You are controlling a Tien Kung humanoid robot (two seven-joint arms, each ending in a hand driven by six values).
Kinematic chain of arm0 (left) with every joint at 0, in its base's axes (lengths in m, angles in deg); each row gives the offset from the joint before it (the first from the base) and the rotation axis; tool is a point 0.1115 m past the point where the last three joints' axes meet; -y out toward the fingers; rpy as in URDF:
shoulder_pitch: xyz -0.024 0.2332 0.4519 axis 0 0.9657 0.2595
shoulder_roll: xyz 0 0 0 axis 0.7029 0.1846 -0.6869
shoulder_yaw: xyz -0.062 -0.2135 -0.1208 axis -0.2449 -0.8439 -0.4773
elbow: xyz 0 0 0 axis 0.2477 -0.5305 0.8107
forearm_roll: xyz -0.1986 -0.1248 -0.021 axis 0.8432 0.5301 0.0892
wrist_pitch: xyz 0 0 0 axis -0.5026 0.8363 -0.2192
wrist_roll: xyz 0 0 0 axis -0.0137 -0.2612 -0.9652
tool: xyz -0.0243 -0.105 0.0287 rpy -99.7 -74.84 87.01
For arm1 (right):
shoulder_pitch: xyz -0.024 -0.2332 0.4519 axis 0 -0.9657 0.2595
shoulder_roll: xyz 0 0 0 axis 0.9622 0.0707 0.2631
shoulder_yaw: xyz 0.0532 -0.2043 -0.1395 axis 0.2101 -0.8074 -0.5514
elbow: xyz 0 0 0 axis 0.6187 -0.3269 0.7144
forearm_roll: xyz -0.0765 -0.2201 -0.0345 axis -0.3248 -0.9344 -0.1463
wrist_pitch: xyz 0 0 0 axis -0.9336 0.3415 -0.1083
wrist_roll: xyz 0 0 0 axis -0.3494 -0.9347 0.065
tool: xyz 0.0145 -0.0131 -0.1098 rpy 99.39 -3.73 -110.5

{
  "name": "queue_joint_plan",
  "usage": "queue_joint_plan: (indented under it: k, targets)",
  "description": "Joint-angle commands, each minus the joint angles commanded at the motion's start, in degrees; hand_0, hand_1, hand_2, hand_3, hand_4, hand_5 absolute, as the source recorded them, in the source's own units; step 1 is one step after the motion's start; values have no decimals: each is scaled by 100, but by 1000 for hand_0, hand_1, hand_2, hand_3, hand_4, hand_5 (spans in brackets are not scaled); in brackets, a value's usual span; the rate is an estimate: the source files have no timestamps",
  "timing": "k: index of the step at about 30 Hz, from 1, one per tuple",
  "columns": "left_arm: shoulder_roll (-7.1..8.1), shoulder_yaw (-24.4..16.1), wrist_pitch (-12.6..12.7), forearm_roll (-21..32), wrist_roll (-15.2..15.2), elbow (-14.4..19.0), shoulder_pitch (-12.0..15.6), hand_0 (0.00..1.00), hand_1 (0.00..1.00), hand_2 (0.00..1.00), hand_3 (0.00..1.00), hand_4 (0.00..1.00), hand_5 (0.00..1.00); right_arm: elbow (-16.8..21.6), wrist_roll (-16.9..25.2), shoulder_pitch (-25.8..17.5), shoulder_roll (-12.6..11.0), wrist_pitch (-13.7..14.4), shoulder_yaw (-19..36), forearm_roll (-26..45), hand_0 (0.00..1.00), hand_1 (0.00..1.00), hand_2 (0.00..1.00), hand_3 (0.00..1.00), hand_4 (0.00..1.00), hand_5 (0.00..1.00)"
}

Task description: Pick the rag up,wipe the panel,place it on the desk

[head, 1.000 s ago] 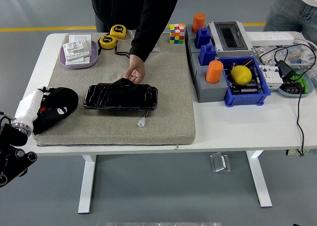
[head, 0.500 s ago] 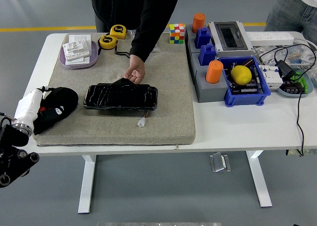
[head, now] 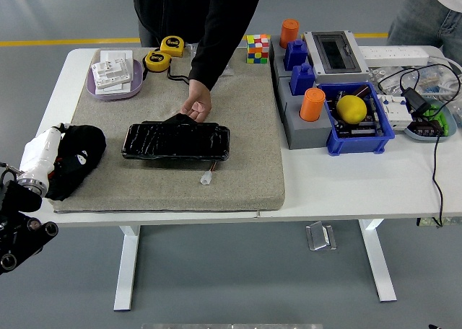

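- Black cloth, the rag (head: 76, 159), lies bunched at the left edge of the grey mat (head: 245, 177), right where the robot's left arm comes in, so it is the nearest thing to pick up.
- The left hand (head: 43, 156) sits against the rag's left side; its white wrist shows, but the fingers are buried in the cloth, so I cannot tell whether they grip it.
- The panel (head: 176, 141), glossy and black, lies flat in the middle of the mat, just beside the rag's right.
- A person's hand (head: 196, 107) at the far side presses the panel's upper edge, probably to keep it from sliding during wiping.
- The mat likely cushions the panel on the tabletop (head: 346, 185).
- No right arm is in view.
- Wiping looks not yet begun: the rag is apart from the panel.
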Motion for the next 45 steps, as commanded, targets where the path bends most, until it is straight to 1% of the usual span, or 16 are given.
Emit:
queue_joint_plan:
  k: [5,6,11,12,17,18,20,23,24,27,30,31,36,37,41,45]
  targets:
    - [-4,22,13,-14,20,4,4,203,189,720,711,483,2,0,3,-3,2,5,84,-50,761,573,702,599,998,550]
    - [-4,21,15,-22,20,5,5,192,163,698,698,431,2,-1,4,-3,2,6,94,-58,761,573,702,599,998,550]
    - [-7,14,3,-45,4,4,2,192,163,698,698,431,2,-1,0,0,-8,7,127,-69,761,573,702,599,998,550]
    - [-6,11,-8,-45,-5,3,4,188,151,687,696,405,2,-3,-3,3,-9,6,134,-80,761,574,702,600,998,550]
    - [-5,-6,-26,-18,13,7,12,188,151,687,696,405,2,-2,2,5,-5,11,154,-80,761,574,702,600,998,550]
    - [-2,-9,-34,-12,9,13,11,194,154,679,681,383,2,-1,2,4,-4,10,155,-82,761,573,702,599,998,549]
    - [10,-42,-37,-24,22,51,20,194,154,679,681,383,2,-8,0,5,-2,7,152,-81,761,573,702,599,998,549]
    - [64,-107,-70,-85,0,184,46,194,154,679,681,383,2,-9,1,7,-7,6,146,-75,761,573,702,599,998,549]
    - [92,-153,-92,-133,-41,262,59,200,153,636,606,368,2,-8,1,8,-10,6,144,-74,760,573,702,600,998,550]
    - [157,-296,-142,-323,-158,474,70,200,153,636,606,368,2,-12,-2,12,-18,5,146,-76,760,573,702,600,998,550]
    - [252,-464,-197,-522,-297,789,35,200,153,636,606,368,2,-18,1,21,-21,6,150,-75,760,573,702,600,998,550]
    - [273,-493,-211,-552,-328,859,23,202,150,608,552,346,2,-15,5,24,-20,10,152,-75,760,573,702,599,998,550]
    - [364,-518,-287,-723,-495,1245,-61,202,150,608,552,346,2,-10,21,35,-4,18,146,-75,760,573,702,599,998,550]
    - [371,-501,-307,-738,-535,1299,-81,202,145,589,534,339,2,-11,22,36,-3,17,143,-77,760,573,702,599,998,550]
    - [348,-446,-338,-791,-631,1395,-182,202,145,589,534,339,2,-13,25,32,-8,15,128,-66,760,573,702,599,998,550]
    - [267,-343,-320,-837,-714,1351,-306,203,142,581,529,325,2,-15,27,38,-18,12,108,-62,760,573,702,599,998,549]
